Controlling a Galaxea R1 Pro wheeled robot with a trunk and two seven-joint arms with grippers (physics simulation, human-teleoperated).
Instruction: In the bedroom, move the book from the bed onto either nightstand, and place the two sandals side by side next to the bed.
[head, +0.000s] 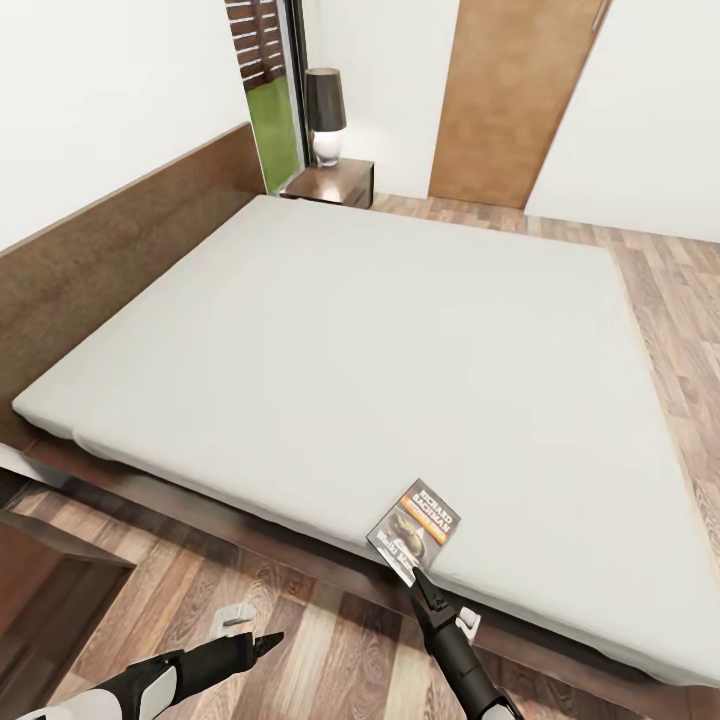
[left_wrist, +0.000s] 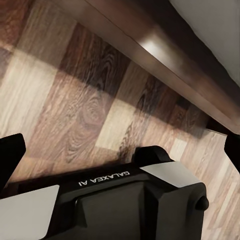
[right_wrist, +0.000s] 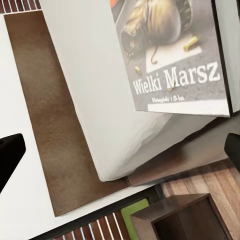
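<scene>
one book lies on one bed, flat on the off-white mattress at its near edge, cover up. its long axis runs slantwise to that edge: the end with the author's name points away over the mattress, and the other end sits just ahead of the right claw, so close i can't say whether they touch. in the right wrist view the book shows its dark picture and the white words "wielki marsz", and its lower corner hangs a little past the mattress edge; the claw's two black fingertips stand wide apart at either side of that view, released, with nothing between them.

the left claw hangs over the wood-plank floor, off to the side of the right claw and well short of the bed. in the left wrist view its fingertips are likewise spread wide and empty, with the dark bed frame running ahead of them above the floor planks.

one nightstand stands far beyond both claws, at the far corner of the bed beside the headboard. it carries one lamp with a dark shade and pale base. a brown door is set in the white wall past the bed.
</scene>
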